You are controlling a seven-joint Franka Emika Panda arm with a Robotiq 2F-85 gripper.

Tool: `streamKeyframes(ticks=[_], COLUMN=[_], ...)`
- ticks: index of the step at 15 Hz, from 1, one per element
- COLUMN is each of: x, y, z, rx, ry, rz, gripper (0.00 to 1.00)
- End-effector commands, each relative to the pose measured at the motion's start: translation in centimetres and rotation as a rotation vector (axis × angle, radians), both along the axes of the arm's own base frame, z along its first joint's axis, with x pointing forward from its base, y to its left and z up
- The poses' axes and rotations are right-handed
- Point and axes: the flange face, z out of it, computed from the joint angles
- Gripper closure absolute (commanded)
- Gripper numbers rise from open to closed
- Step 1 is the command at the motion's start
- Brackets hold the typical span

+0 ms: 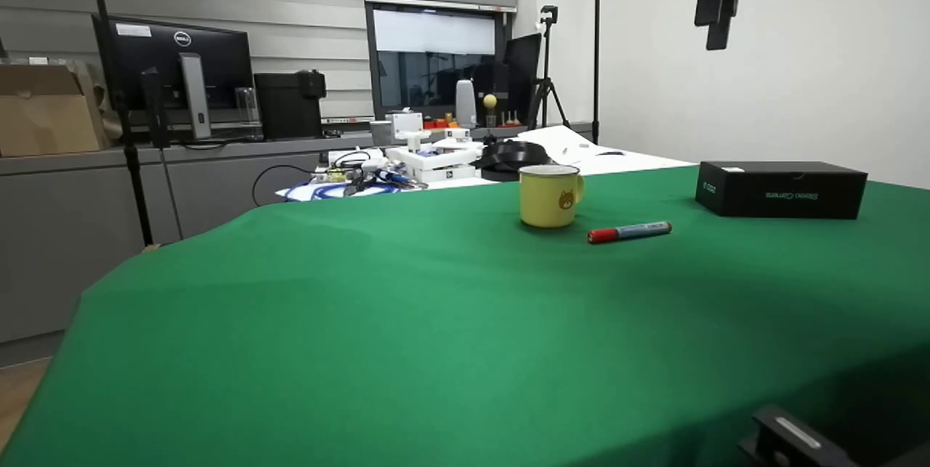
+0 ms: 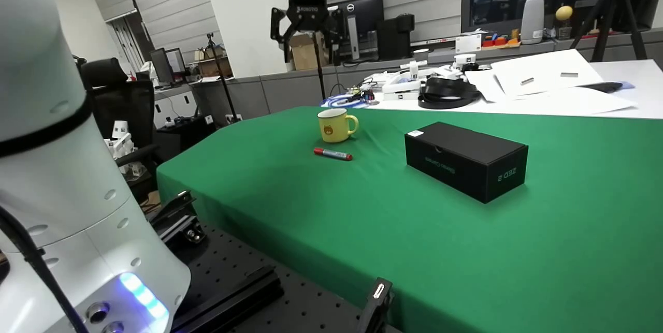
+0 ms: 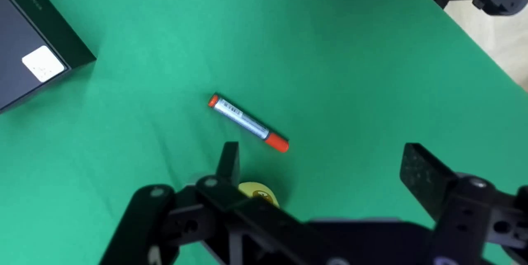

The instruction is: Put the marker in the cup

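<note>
The marker point(image 1: 630, 232) is a thin pen with a red cap, a grey-blue label and a red end. It lies flat on the green cloth in both exterior views point(image 2: 333, 154), near the cup and apart from it. The cup point(image 1: 539, 202) is a yellow mug with a bear mark and stands upright in both exterior views point(image 2: 333, 130). In the wrist view the marker point(image 3: 243, 121) lies ahead of my gripper point(image 3: 321, 146), and most of the cup point(image 3: 256, 189) is hidden behind the left finger. My gripper point(image 2: 311, 57) is open and empty, high above the table.
A flat black box point(image 2: 466, 159) sits on the green cloth; its corner shows in the wrist view point(image 3: 29, 50). A white table with cables, white parts, a black roll point(image 2: 448, 93) and papers stands behind. Black clamps point(image 2: 377, 302) are at the near table edge.
</note>
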Motion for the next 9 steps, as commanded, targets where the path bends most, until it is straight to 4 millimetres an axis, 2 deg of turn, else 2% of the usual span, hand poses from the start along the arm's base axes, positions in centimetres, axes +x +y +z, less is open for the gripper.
streamKeyframes(ticks=[1, 9], x=[2.6, 4.8], y=[1.3, 3.8], z=[-0.5, -1.1], rx=[-0.044, -0.025], ry=[0.028, 0.030], rz=[0.194, 0.657], gripper=[0.00, 0.00])
